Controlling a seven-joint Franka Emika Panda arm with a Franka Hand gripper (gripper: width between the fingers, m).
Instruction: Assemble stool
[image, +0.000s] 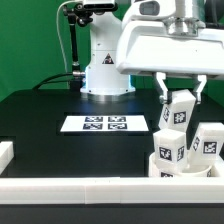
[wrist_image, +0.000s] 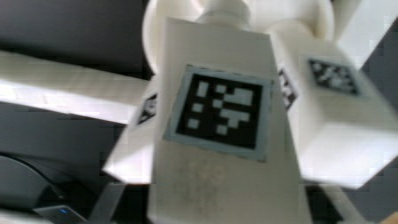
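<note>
The tool (image: 181, 97) was clenched on a leg (image: 178, 112), with a dark finger (image: 160, 93) on each side of the leg's upper end. This held leg stood nearly upright, tipped slightly, its tag facing the exterior camera. It hung over the seat (image: 186, 172), in the gap between two other legs. Whether its lower end touched the seat could not be told.

The stool's parts sat together at the exterior view's right, near the front of the black desk (image: 45, 115). The seat lay just behind the front rail (image: 80, 190). The left leg (image: 167, 150) and the right leg (image: 208, 140) both rose from the seat, each showing a tag. The left leg was lower than the held leg and partly in front of it. The right leg stood just beside the held leg, toward the view's right.

The marker board (image: 105, 124) lay flat on the desk, well apart from the stool, toward the exterior view's left. The arm's white base (image: 105, 70) stood behind the board.

In the wrist view the held leg (wrist_image: 217, 110) filled most of the picture, with its tag square to the camera. A neighbour leg (wrist_image: 331, 78) showed a tagged face just beside it; which of the two legs this was could not be told. A white rail piece (wrist_image: 54, 85) crossed the dark desk behind them.
</note>
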